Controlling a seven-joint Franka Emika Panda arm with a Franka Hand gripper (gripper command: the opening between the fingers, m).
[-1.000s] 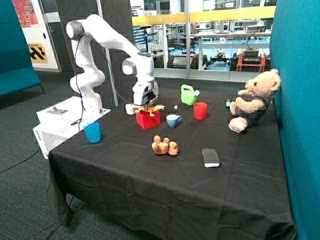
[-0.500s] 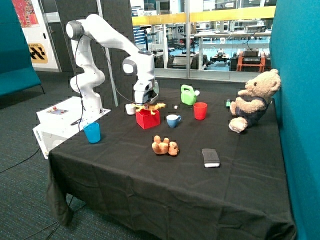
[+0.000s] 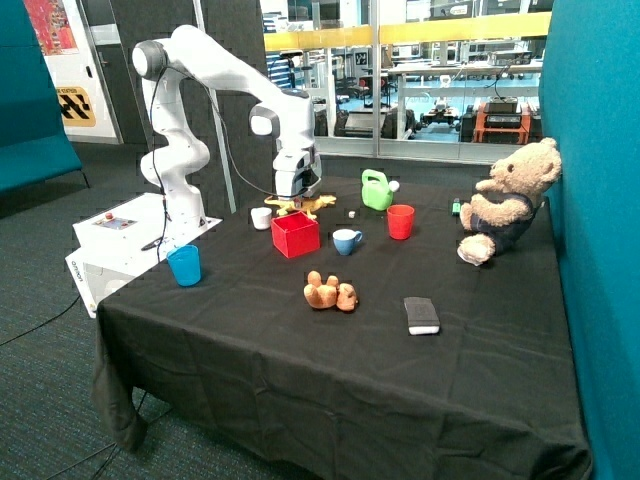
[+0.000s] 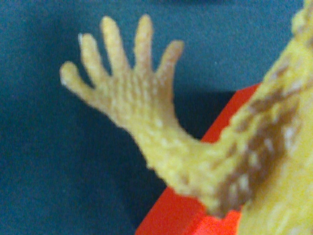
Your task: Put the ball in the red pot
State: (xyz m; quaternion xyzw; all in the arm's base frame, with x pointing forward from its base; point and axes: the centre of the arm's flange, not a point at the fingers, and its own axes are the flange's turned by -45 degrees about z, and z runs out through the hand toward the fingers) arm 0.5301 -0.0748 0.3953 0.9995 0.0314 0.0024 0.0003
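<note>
We see the gripper (image 3: 295, 200) hanging just above the red pot (image 3: 296, 234), clamped on a long yellow toy animal (image 3: 293, 207) whose splayed foot (image 4: 124, 78) fills the wrist view over a corner of the pot. We cannot find the ball in either view. Around the pot stand a white cup (image 3: 261, 217), a blue-and-white cup (image 3: 346, 241), a red cup (image 3: 400, 221) and a green watering can (image 3: 376, 190); a blue cup (image 3: 184, 265) sits well apart.

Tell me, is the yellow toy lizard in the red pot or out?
Out: the tool holds the yellow toy lizard above the red pot.
</note>
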